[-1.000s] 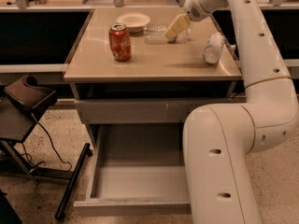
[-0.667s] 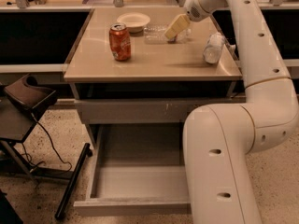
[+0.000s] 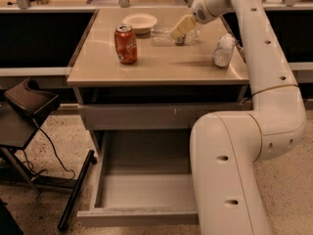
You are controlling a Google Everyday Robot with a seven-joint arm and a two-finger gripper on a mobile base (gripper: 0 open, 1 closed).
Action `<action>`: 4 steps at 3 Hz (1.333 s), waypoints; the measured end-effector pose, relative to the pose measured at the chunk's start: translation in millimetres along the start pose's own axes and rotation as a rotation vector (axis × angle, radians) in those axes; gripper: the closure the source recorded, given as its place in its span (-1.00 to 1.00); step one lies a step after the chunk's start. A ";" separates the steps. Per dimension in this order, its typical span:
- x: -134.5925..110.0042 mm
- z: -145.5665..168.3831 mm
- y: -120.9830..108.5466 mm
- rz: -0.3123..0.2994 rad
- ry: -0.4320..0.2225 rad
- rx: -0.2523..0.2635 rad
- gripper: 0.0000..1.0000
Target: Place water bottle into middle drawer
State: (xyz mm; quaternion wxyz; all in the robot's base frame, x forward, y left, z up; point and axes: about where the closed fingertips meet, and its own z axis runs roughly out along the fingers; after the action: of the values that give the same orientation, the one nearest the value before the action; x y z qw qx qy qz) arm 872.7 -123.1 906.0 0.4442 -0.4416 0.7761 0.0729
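The water bottle (image 3: 164, 35) is clear and lies on its side at the back of the tabletop, right of a white bowl. My gripper (image 3: 181, 29) hangs over the bottle's middle, touching or just above it; the contact is hidden. The middle drawer (image 3: 142, 192) is pulled out wide below the table, with a bare flat grey bottom, and my arm's big white base link covers its right part.
An orange-red soda can (image 3: 125, 44) stands at the table's front left. A white bowl (image 3: 140, 22) sits behind it. A whitish opaque bottle-like object (image 3: 224, 50) lies at the right edge. A closed scratched drawer front (image 3: 146, 116) is above the open drawer. A dark chair (image 3: 29, 106) stands at the left.
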 end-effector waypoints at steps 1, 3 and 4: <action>-6.5 7.2 -9.2 0.014 -0.027 0.039 -1.00; 15.2 34.5 -0.3 0.000 0.101 0.038 -1.00; 28.0 51.1 2.1 0.010 0.147 0.041 -1.00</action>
State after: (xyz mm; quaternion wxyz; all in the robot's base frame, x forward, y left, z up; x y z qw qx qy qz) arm 897.0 -113.3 853.9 0.3946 -0.4327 0.8102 0.0263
